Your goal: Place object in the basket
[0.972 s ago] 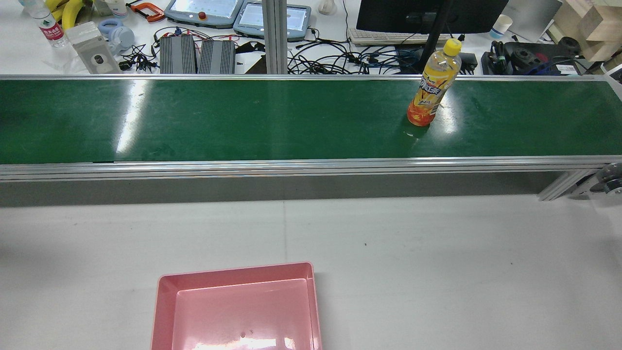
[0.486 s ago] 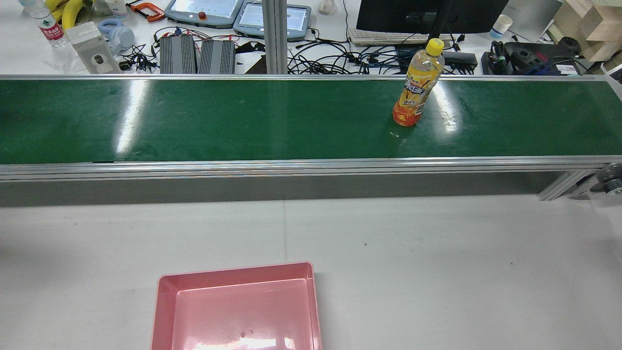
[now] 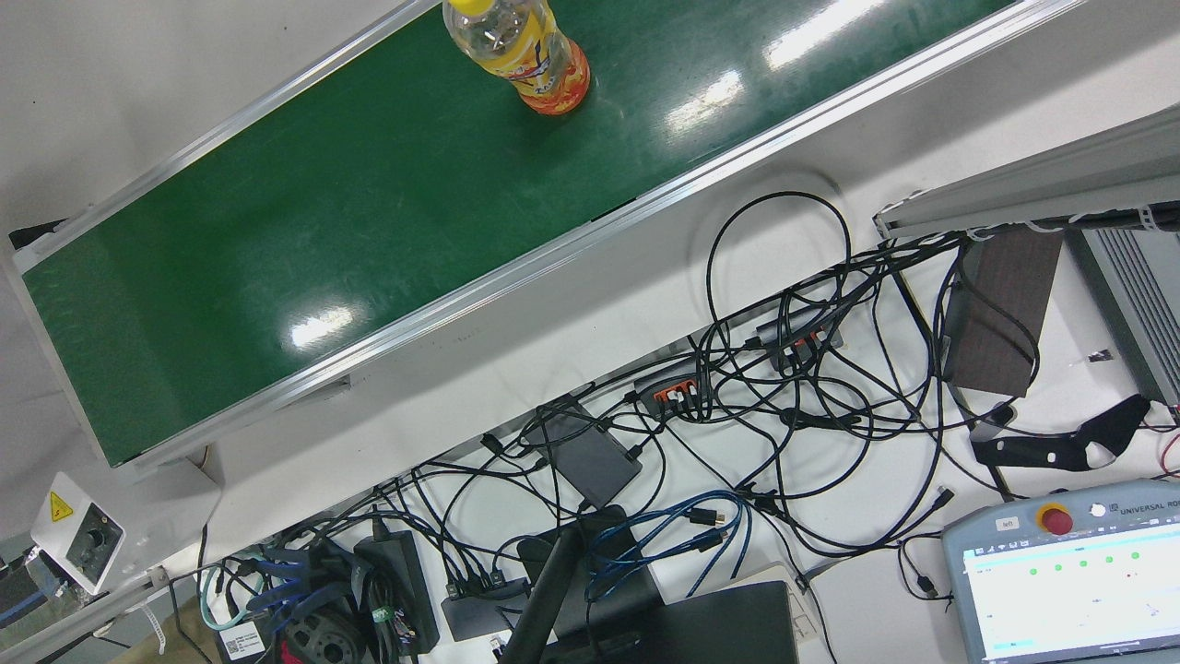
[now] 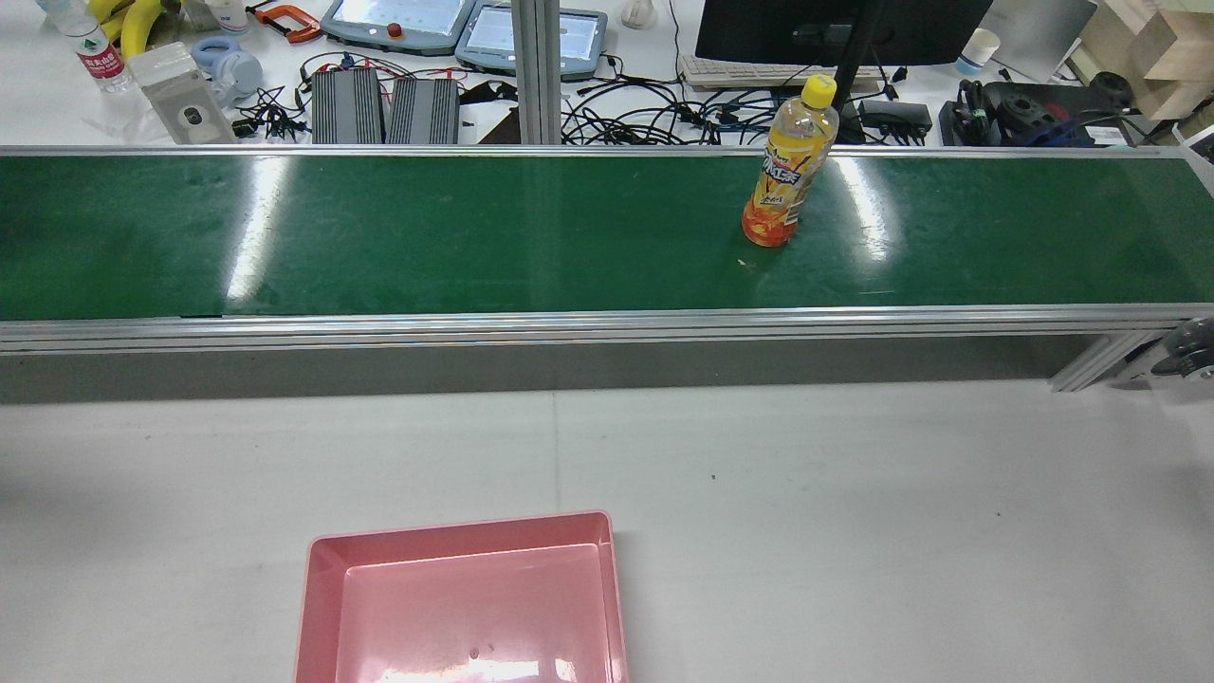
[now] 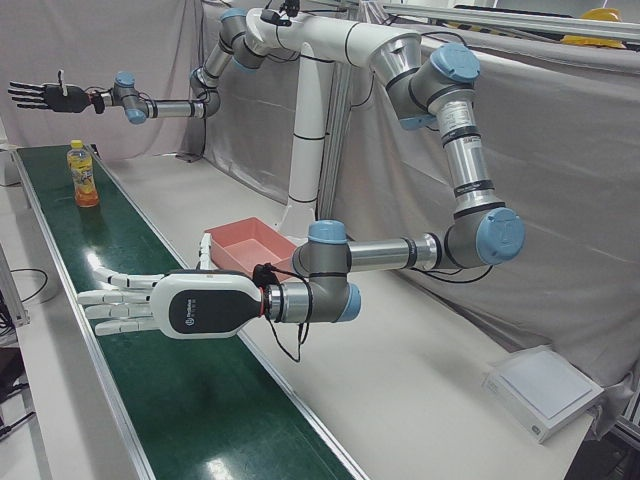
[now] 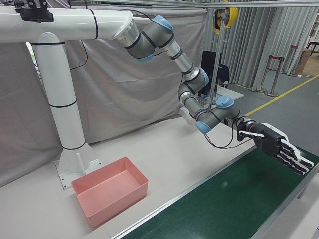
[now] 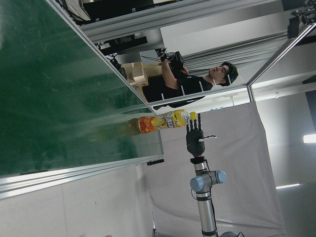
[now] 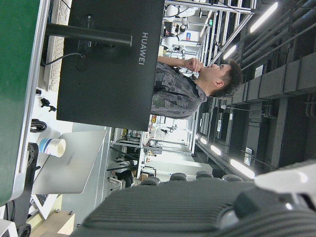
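My left hand hovers flat over the green surface, fingers spread, empty. My right hand too. The bottle stands upright on the belt, well apart from the pink basket.

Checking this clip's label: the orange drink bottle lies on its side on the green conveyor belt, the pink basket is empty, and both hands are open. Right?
Not quite. The orange drink bottle stands upright on the green conveyor belt, as the rear view shows. The pink basket is empty; left hand and right hand are open.
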Controlling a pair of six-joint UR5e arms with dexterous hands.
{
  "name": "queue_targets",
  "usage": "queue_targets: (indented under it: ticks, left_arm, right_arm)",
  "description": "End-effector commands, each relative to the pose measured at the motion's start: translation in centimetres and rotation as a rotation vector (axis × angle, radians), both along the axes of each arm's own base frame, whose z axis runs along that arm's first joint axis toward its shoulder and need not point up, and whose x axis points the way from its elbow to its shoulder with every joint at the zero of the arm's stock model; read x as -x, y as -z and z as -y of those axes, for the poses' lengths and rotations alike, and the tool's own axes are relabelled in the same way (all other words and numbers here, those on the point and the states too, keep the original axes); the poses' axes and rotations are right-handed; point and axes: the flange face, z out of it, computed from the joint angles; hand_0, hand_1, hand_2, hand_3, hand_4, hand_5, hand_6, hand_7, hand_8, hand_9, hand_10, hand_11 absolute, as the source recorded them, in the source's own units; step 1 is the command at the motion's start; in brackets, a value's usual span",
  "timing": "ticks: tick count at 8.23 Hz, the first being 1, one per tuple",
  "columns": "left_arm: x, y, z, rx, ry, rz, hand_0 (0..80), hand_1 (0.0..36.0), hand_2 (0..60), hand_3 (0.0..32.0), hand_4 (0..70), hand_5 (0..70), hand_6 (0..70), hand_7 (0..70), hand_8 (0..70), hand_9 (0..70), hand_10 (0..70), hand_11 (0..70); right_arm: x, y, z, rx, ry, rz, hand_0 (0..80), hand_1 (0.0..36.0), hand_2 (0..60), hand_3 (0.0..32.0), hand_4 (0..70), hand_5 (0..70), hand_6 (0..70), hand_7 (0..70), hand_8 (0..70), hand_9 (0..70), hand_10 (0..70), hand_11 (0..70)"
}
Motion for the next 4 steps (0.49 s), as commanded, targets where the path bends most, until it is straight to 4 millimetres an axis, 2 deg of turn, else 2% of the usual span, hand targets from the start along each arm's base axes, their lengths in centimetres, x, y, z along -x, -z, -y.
queue_targets:
  ticks: [1,4]
  left_arm:
    - [-0.37,0.01,-0.08,0.006,-0.006,0.002,50.5,3.5,0.0,0.0,4.6,20.9,0.0,1.0,4.2,1.8,0.0,0.0]
    - [-0.43,-0.26,-0.22,0.021,-0.007,0.008,50.8,3.6,0.0,0.0,4.3,19.2,0.0,0.6,4.2,1.5,0.0,0.0]
  right_arm:
    - [-0.06,-0.01,-0.02,0.0,-0.001,0.0,0.0,0.0,0.0,0.0,0.0,0.0,0.0,0.0,0.0,0.0,0.0,0.0]
    - [-0.06,0.14,0.01,-0.003,-0.001,0.002,0.0,0.0,0.0,0.0,0.0,0.0,0.0,0.0,0.0,0.0,0.0,0.0]
